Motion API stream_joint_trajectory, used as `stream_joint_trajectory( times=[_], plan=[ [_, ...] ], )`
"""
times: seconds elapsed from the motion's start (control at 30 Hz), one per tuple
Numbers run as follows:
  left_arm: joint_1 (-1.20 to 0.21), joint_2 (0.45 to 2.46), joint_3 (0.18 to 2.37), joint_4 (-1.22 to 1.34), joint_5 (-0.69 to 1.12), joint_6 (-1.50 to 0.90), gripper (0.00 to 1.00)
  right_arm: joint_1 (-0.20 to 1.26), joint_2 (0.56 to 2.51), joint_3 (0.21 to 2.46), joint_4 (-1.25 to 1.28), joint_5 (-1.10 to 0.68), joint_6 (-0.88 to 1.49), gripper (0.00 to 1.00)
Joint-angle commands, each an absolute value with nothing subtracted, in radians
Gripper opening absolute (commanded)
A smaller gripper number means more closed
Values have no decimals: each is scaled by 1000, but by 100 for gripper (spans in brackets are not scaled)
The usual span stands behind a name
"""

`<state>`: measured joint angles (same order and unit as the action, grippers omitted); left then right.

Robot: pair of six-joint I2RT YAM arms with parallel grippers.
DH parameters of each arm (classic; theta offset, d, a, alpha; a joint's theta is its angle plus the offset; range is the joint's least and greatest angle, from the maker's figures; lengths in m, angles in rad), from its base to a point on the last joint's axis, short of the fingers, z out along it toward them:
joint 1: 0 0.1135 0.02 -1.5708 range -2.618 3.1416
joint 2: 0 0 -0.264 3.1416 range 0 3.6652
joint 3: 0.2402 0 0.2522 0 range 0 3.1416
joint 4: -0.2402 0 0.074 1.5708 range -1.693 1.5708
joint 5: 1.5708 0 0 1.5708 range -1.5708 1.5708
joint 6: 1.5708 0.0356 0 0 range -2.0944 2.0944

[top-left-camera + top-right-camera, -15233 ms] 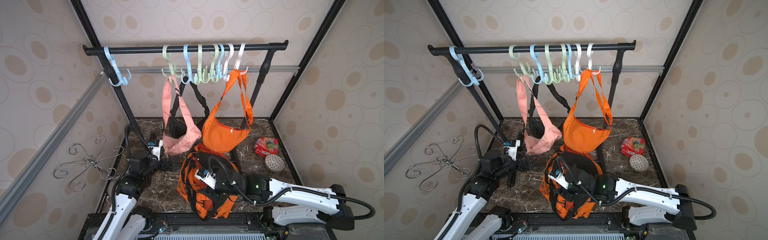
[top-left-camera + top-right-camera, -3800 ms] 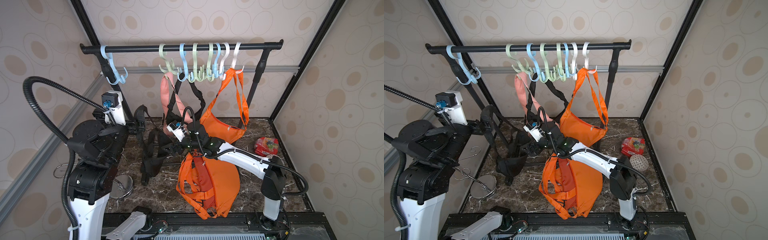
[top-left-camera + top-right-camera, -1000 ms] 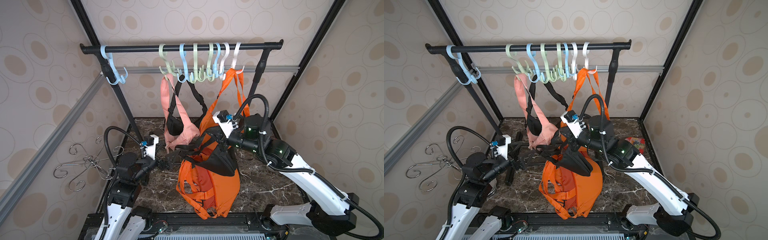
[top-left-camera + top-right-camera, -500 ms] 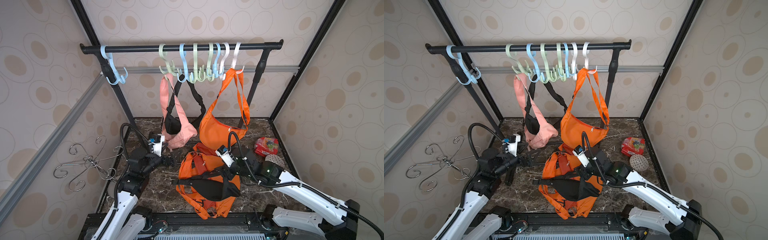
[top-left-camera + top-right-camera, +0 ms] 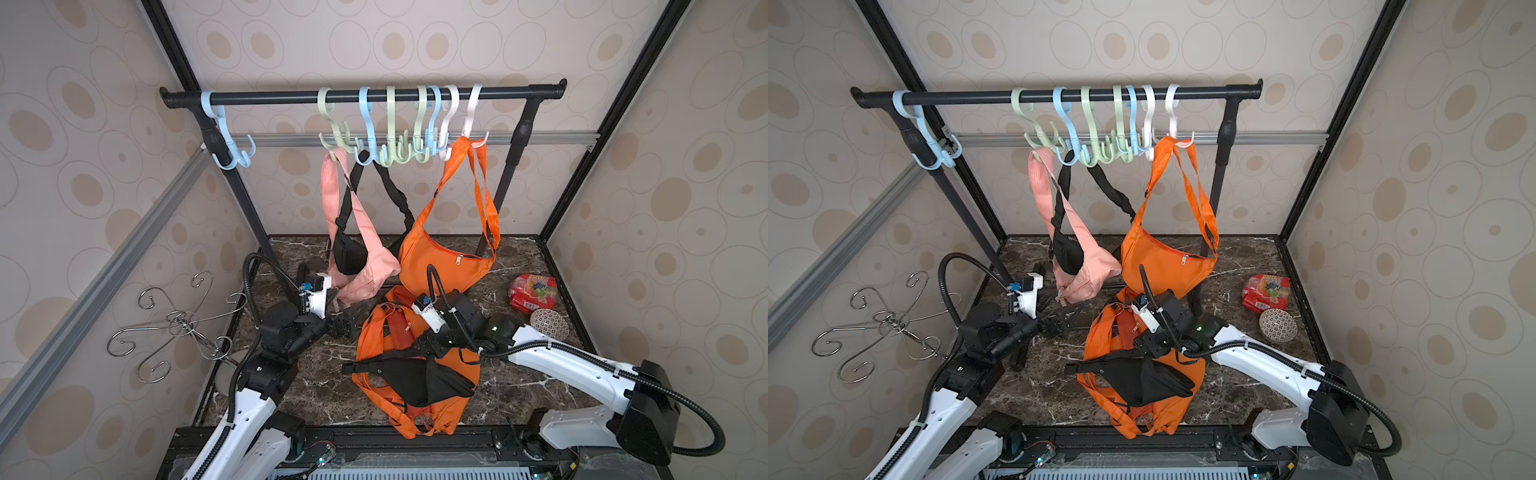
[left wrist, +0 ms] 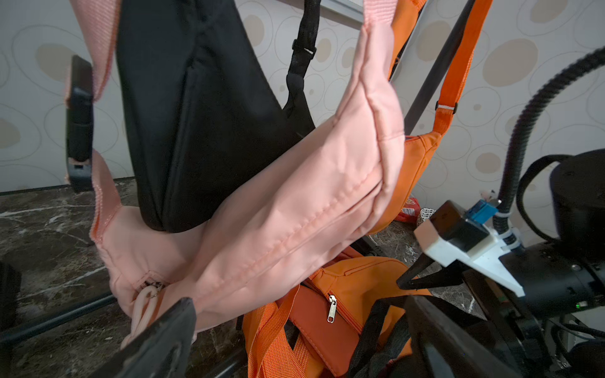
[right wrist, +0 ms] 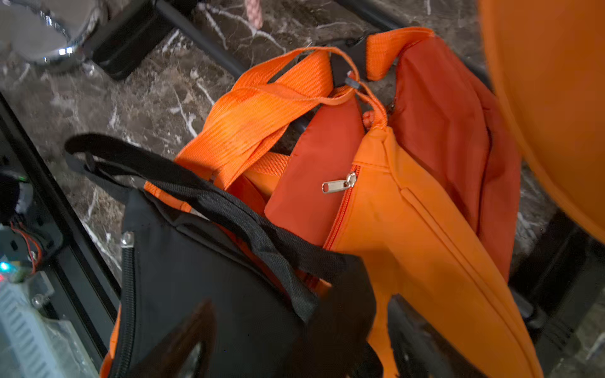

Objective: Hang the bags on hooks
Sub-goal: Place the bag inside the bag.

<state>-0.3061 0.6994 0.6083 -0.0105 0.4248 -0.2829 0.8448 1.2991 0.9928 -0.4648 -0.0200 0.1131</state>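
A black bag lies flat on an orange backpack on the marble floor, its strap trailing to the left. My right gripper hovers just over the bag's strap end, jaws wide apart and gripping nothing; the black fabric lies under them. My left gripper is open beside the bottom of a hanging pink bag. Several pastel hooks hang on the black rail; some in the middle are bare.
A pink bag, a small black bag and an orange bag hang from hooks. A red snack packet and a patterned bowl sit at the right. A chrome hook stand is at the left.
My right arm came down from mid-height with the black bag, laid it on the orange backpack, and its jaws opened and let go. My left arm shifted slightly toward the pink bag.
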Motion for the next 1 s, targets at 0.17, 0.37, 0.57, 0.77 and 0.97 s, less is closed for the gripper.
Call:
stream_joint_trajectory(
  times=[0.17,0.37,0.57,0.77,0.97],
  plan=[
    [-349,767,599,-12,376,-247,100,843,1164,1123,-645,-59,41,94],
    [-558,861,631,-68,190,-170,100,839,1048,989,-691,-369,55,98],
    [-675,923,628,-69,194,-166,100,838,1077,1017,-888,-155,117,92],
    [-720,900,642,-107,97,-179,100,848,1052,997,-867,-266,131,99],
    [-678,834,633,-83,94,-273,100,1038,1108,896,-766,-215,267,99]
  ],
)
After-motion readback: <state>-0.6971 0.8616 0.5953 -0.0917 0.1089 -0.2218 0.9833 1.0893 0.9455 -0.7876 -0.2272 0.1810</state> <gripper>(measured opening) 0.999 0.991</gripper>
